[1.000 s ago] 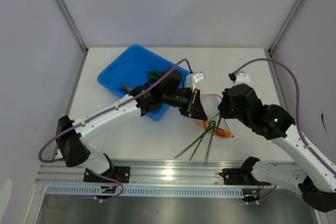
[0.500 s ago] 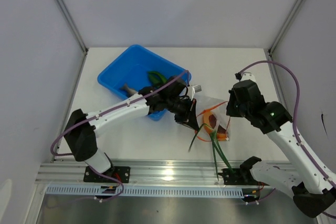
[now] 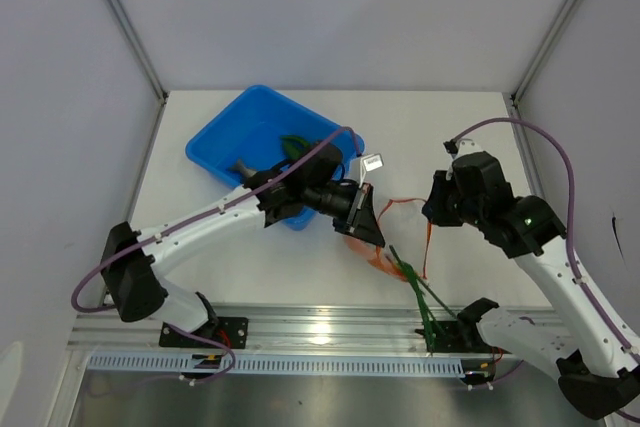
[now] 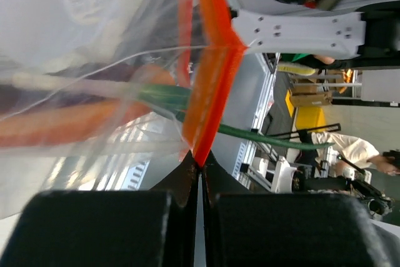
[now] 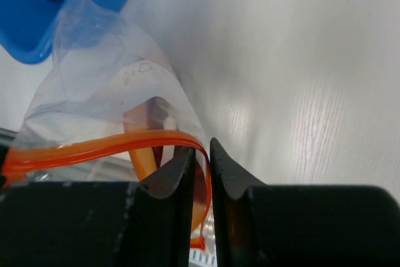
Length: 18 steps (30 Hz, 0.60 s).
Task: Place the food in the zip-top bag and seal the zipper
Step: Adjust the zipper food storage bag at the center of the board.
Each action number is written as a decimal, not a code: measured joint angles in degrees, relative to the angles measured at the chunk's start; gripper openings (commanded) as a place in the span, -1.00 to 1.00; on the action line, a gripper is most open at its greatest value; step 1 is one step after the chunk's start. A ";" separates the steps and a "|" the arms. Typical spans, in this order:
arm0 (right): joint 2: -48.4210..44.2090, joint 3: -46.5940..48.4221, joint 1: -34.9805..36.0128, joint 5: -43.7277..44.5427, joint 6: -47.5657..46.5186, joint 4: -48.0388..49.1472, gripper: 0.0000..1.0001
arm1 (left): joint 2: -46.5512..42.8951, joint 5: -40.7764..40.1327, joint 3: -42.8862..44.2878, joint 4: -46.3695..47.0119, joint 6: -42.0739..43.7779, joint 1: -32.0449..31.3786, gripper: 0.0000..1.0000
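White worktop (image 3: 450, 127), grey-walled bay.
Top view: zip-top bag (image 3: 400, 219) hangs btw. L pincer (image 3: 368, 229) and R pincer (image 3: 432, 209). It sags lower than a sec. ago, and green onion (image 3: 420, 292) leaves poke out toward the near rail, so seal prob. incomplete.
L wrist: pincer clamped on zipper (image 4: 209, 73).
R wrist: jaws barely parted round the strip; gripping or releasing, can't tell.

A clear zip-top bag (image 5: 106, 73) trimmed with an orange-red zipper (image 5: 94, 147) and dark green onion stalks (image 3: 415, 282) stand out against a white table (image 3: 440, 127), a bright blue tray (image 3: 238, 130) and white arms (image 3: 200, 222) with purple cables (image 3: 562, 162).
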 measured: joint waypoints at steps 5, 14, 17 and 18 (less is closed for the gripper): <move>-1.77 -1.99 0.00 -2.36 -0.44 -0.70 -0.65 | 2.21 1.01 -2.34 2.21 -2.19 -0.13 -0.99; -3.61 -2.51 -0.04 -6.97 -1.20 -0.13 -0.08 | 2.21 1.60 0.26 5.16 -4.15 -0.13 -0.99; -4.90 -4.44 -0.09 -8.35 -0.81 0.11 -0.07 | 2.21 1.68 1.99 5.01 -4.42 -0.13 -0.99; -5.68 -5.44 -0.09 -8.70 -0.66 0.04 -0.07 | 2.23 1.70 2.84 4.81 -4.42 -0.13 -0.99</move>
